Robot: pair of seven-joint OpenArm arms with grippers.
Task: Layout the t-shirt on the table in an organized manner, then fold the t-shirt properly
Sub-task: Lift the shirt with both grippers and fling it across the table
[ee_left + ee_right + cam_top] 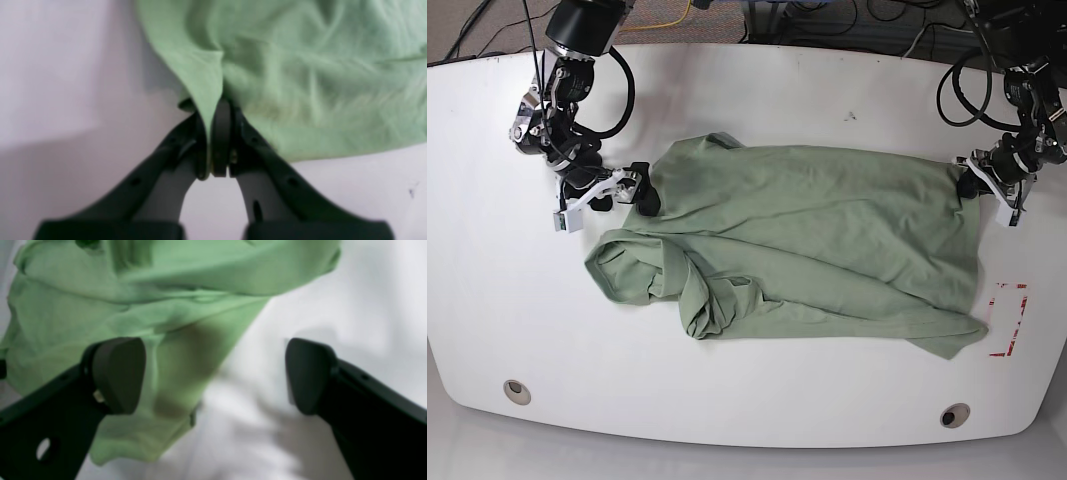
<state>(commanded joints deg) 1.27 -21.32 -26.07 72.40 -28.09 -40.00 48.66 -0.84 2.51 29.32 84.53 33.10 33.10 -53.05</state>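
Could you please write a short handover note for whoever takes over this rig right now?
Left hand: shut on an edge of the t-shirt, at the base view's right.
Right hand: open, its fingers at the shirt's other end, gripping nothing.
The shirt lies across the middle of the table, partly spread; the end toward the base view's left is bunched and folded over itself. The red tape mark sits just beyond its other end.
Done: rough spreading. Left: flatten the bunched end, smooth the wrinkles, then all the folding.

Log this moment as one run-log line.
phase: laying out | left gripper: shut on pale sage-green fabric t-shirt edge | right gripper: open at shirt's other end | shirt: rumpled on glossy white table
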